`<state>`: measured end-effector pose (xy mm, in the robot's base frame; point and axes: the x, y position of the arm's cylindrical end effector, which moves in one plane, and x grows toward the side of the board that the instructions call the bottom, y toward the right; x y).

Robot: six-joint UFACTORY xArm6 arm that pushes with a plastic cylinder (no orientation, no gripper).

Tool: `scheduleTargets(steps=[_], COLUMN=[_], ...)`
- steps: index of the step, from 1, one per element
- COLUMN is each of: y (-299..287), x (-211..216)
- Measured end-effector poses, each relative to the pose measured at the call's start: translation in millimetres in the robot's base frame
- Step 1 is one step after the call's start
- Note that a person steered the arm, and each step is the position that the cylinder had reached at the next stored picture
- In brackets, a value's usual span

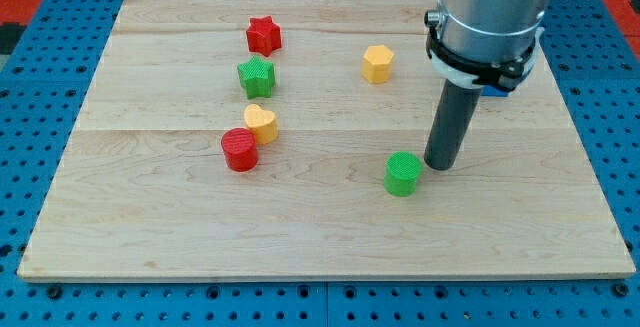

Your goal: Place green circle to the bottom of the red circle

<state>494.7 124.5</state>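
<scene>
Nearest the view's bottom lies the front edge of the wooden board (320, 257), the largest thing in sight, and above it the arm's grey body (490, 17) comes down from the view's top right into a plain dark rod with no pincer to open or close. The tip (440, 167) rests on the board just beside the green circle (403, 174), on that block's right and slightly above. Well to the left sits the red circle (239, 151), touching a yellow heart (261, 123), with a green block (257, 76), a red star (264, 35) and a yellow block (377, 64) farther up.
</scene>
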Motion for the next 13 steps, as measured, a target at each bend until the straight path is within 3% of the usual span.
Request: scheduleTargets(steps=[2,3,5,7,8,11,13], y=[-85,-31,-83,-71,-102,-121,-97], x=[6,7,22,63,61,54,35])
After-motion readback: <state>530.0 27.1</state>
